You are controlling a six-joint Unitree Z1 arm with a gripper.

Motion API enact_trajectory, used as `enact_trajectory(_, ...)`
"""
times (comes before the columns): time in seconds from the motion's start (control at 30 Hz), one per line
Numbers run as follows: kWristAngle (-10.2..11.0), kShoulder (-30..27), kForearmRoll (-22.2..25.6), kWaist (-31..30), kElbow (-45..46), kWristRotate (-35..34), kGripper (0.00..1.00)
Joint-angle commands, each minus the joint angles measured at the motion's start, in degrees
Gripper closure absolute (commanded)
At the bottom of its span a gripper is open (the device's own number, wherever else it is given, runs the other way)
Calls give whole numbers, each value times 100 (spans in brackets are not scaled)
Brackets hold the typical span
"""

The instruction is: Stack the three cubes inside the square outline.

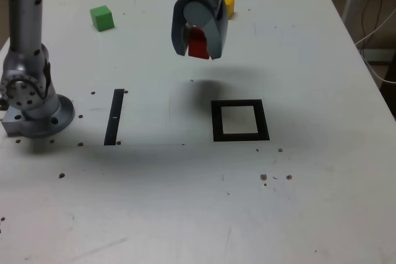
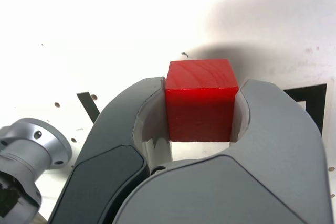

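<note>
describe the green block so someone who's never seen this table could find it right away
On the white table, look to the far corner on the exterior view's left, beyond the arm's base. The green block sits there alone, the only green thing.

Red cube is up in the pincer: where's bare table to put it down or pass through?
The outline's white centre is empty. Bare table runs between the strip and the outline, and across the whole near side. Tightest spots: the arm base beside the strip, and the far edge where the yellow cube sits behind the pincer holding the red cube. The green cube stands alone.
</note>
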Motion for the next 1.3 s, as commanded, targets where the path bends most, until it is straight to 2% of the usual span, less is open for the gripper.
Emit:
enact_trajectory(0.0, -13, -66, -44, -175, 48, -107, 61)
enact_trajectory(0.3, -78, -26, -267, -1023, 192, -697, 61)
enact_trajectory(0.6, -200, 249, -311, -1640, -121, -1038, 61)
enact_trajectory(1.27, -419, 853, -793, -1747, -96, -1010, 61)
